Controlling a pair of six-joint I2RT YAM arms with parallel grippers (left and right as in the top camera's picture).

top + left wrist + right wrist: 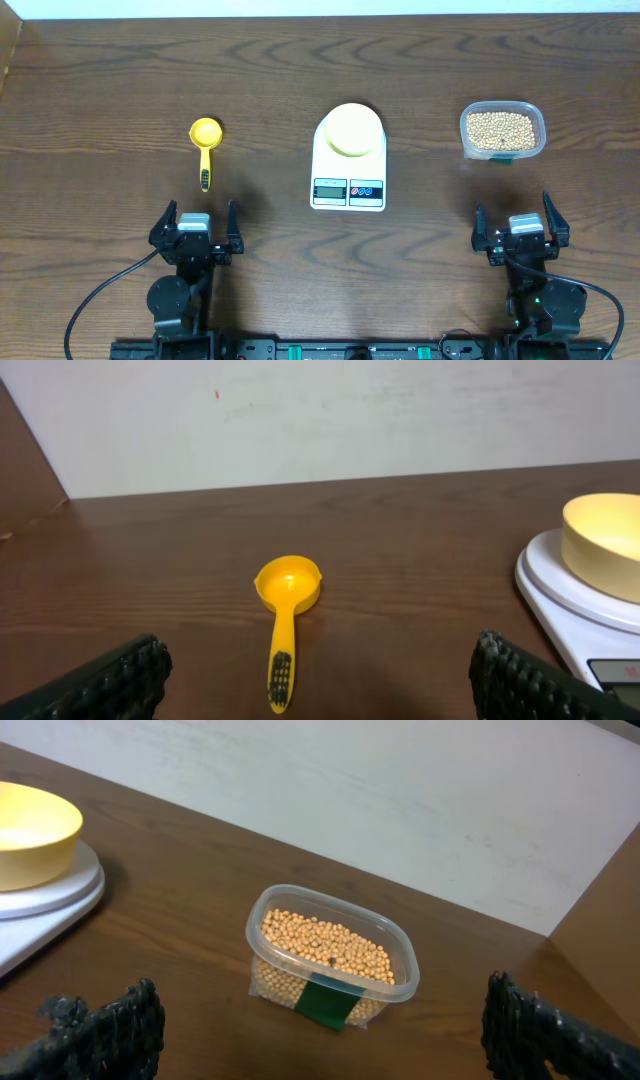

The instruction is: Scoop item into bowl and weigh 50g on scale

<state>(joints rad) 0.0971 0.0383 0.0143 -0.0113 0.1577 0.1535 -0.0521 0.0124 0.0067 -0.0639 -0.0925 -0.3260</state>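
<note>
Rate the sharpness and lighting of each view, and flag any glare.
Overhead: even light, no glare, only faint shadows by the scoop; the scale display is too small to read. Left wrist: scoop sharp, left pincer dark and soft at the bottom edge. Right wrist: tub of beans crisp, right pincer likewise dark.

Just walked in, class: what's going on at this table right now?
Nothing is being handled. The left gripper and right gripper are both open, holding nothing. The yellow scoop lies ahead of the left one, the tub of beans ahead of the right, and the empty bowl sits on the scale between them.
</note>
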